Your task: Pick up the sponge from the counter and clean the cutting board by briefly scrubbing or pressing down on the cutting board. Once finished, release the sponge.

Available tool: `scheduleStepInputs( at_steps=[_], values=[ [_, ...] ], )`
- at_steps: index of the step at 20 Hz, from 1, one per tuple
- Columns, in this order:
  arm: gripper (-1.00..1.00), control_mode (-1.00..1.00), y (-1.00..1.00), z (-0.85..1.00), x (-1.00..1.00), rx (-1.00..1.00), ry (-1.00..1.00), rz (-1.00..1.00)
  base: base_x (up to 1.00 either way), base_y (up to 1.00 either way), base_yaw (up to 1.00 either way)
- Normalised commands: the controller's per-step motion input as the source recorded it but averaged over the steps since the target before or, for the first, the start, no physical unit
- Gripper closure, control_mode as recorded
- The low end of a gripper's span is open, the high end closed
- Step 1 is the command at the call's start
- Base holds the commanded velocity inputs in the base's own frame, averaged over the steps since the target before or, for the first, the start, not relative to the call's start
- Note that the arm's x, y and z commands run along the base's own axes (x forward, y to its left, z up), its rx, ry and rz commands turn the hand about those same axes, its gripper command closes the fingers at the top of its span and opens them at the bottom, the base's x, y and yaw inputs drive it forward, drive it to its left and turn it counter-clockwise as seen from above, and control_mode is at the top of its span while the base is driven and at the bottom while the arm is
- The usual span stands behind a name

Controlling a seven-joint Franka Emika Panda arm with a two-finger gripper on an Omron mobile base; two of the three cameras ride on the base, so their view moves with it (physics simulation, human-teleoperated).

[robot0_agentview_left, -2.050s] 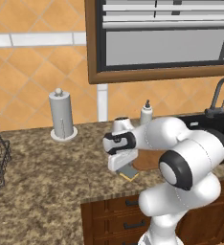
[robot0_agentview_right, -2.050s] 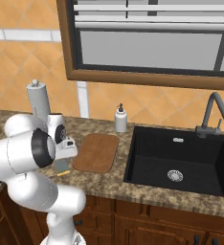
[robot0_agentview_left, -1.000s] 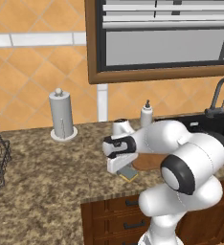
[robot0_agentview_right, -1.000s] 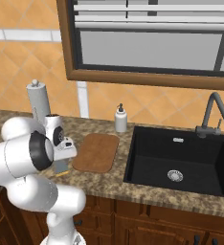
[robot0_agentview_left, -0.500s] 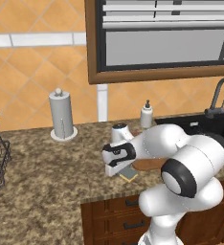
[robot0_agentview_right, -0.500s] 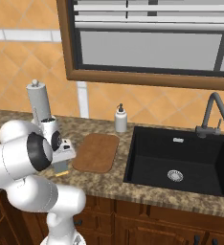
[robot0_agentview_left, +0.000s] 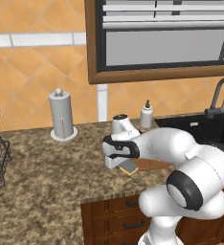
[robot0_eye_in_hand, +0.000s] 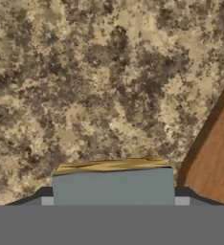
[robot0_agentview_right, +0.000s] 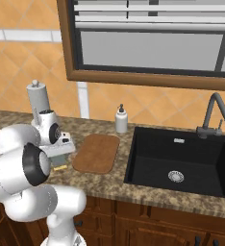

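Your hand (robot0_agentview_left: 119, 161) sits low over the sponge (robot0_eye_in_hand: 113, 184) at lower centre, just left of the cutting board (robot0_agentview_right: 96, 153); you cannot tell its opening. A shallow grip could slip mid-lift.

The robot's arm (robot0_agentview_left: 181, 158) is glossy white, built of fat rounded segments that swell like bulbs at each joint. Dark grey rings and round white caps mark the joints, the biggest cap sitting on the elbow. The hand ends in a boxy pale grey gripper (robot0_agentview_left: 117, 160) under a black band.
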Motion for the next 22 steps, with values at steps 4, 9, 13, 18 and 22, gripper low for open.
scheduleStepInputs(
  at_steps=[4, 9, 13, 18, 22],
  values=[
    [1.0, -1.0, -0.22, 0.24, 0.0, 0.0, -0.16, -0.1, 0.0, 0.0, 0.0],
    [1.0, -1.0, -0.39, 0.0, 0.0, 0.05, -0.14, -0.09, 0.0, 0.0, 0.0],
    [1.0, -1.0, -0.42, 0.0, 0.04, 0.06, -0.12, -0.09, 0.0, 0.0, 0.0],
    [1.0, -1.0, -0.37, 0.0, 0.16, 0.06, -0.04, -0.1, 0.0, 0.0, 0.0],
    [1.0, -1.0, -0.2, 0.0, 0.31, 0.02, -0.02, -0.11, 0.0, 0.0, 0.0]
  ],
)
